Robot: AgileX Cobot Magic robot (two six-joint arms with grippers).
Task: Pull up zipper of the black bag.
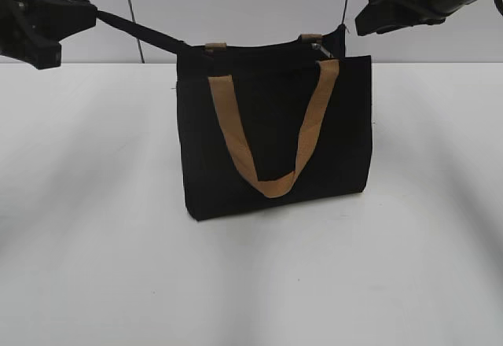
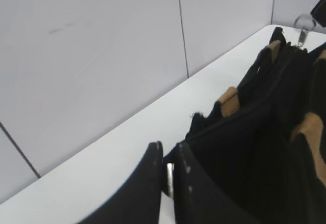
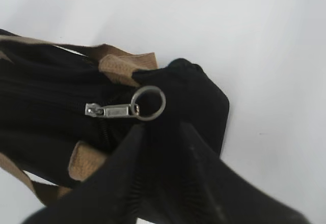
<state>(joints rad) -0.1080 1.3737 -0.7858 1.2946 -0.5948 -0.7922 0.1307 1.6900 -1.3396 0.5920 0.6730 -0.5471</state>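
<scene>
The black bag [image 1: 275, 126] stands upright on the white table, with a tan handle [image 1: 236, 138] hanging down its front. The silver zipper slider and ring pull [image 1: 321, 48] sit at the right end of the bag's top. My left gripper [image 1: 88, 14] is shut on a black fabric tab [image 1: 141, 30] stretched taut from the bag's top left corner; the left wrist view shows the jaws [image 2: 168, 150] pinching it beside the bag [image 2: 254, 147]. My right gripper [image 1: 365, 22] hovers above the bag's right corner. Its fingers [image 3: 163, 130] are spread, empty, just above the zipper [image 3: 109, 111].
The white table [image 1: 94, 267] stretches all round the bag. A white panelled wall [image 1: 236, 0] with dark seams stands close behind the bag. The second tan handle [image 3: 122, 63] lies at the back of the bag's top.
</scene>
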